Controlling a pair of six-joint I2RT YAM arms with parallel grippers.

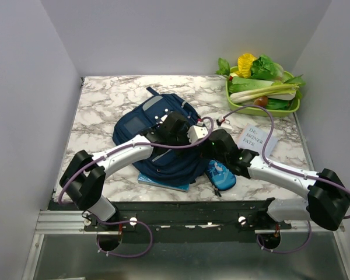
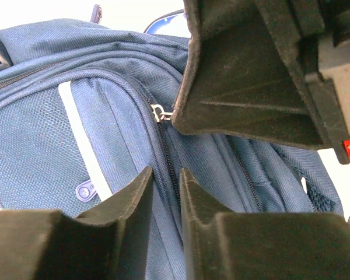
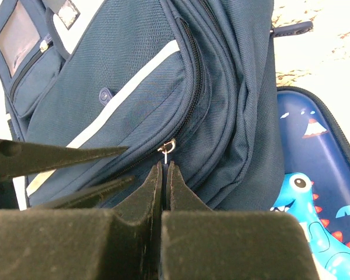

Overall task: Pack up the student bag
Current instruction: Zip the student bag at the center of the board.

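Observation:
The student bag (image 1: 154, 134), navy with a grey stripe, lies flat in the middle of the table. It fills the left wrist view (image 2: 58, 134) and the right wrist view (image 3: 134, 76). My right gripper (image 3: 164, 164) is shut on the metal zip pull (image 3: 169, 149) of a front pocket, and it also shows in the top view (image 1: 209, 147). My left gripper (image 2: 166, 172) sits just beside it on the bag, also seen from above (image 1: 189, 140). Its jaws stand nearly closed, closing around a ridge of bag fabric along the zip line (image 2: 163, 146).
A blue dinosaur pencil case (image 1: 223, 175) lies at the bag's right side, also seen in the right wrist view (image 3: 315, 198). A thin book (image 1: 162, 181) pokes out under the bag's near edge. A white card (image 1: 254, 137) and a green tray of vegetables (image 1: 291, 108) are at the back right.

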